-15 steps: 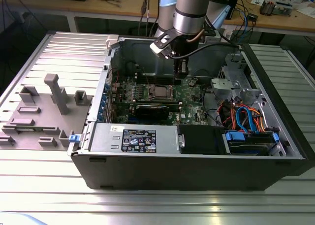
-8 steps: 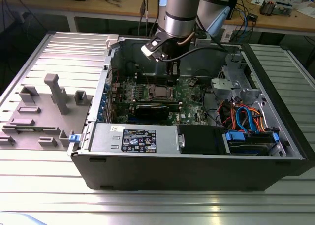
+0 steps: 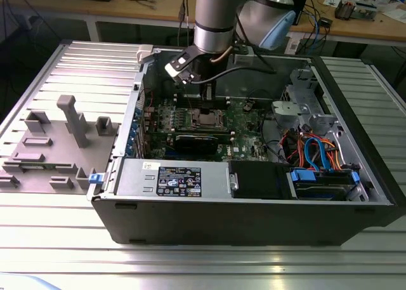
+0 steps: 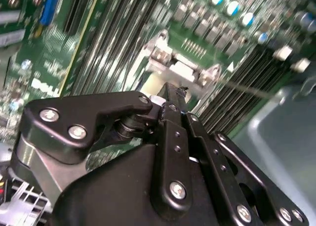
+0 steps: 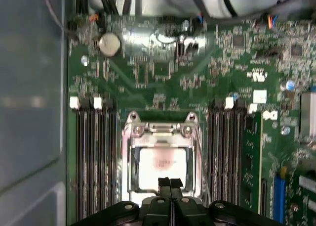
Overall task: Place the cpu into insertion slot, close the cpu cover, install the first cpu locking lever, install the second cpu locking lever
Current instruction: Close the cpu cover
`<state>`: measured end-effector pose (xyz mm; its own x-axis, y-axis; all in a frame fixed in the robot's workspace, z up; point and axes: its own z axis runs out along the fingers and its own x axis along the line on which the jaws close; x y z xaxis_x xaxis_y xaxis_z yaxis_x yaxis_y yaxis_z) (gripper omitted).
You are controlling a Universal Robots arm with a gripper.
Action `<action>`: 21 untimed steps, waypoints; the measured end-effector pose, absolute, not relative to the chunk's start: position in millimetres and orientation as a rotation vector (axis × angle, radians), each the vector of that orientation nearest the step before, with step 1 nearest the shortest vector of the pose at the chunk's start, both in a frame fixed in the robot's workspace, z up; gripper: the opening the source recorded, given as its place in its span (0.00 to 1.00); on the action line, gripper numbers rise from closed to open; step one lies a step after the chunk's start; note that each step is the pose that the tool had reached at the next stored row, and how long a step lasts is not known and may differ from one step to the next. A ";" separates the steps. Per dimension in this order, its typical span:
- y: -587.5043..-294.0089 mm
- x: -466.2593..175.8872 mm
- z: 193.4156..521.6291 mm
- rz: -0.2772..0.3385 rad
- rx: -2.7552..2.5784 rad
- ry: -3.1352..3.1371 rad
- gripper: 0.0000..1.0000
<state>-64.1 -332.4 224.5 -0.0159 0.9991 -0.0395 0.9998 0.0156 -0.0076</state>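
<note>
Over one edge of the cpu (image 5: 161, 161), closed fingers (image 5: 166, 183), memory slots (image 5: 96, 161) close on both sides.

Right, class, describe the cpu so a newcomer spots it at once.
Look inside the open black computer case at its green circuit board. Between two banks of long black memory slots sits a silver metal frame, beside the black tool. The cpu is the pale silver square inside that frame, the only flat metal face.
</note>
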 end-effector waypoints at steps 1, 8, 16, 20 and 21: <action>-332.4 -69.4 221.6 -0.050 2.186 2.225 0.11; -332.3 -74.0 206.2 -0.043 2.187 2.230 0.11; -332.3 -73.9 211.5 -0.039 2.188 2.232 0.11; -332.4 -69.3 211.6 -0.040 2.188 2.232 0.11; -332.3 -67.0 211.6 -0.040 2.188 2.232 0.11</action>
<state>-67.0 -332.3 211.6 -0.0200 0.9994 -0.0289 0.9998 0.0198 -0.0074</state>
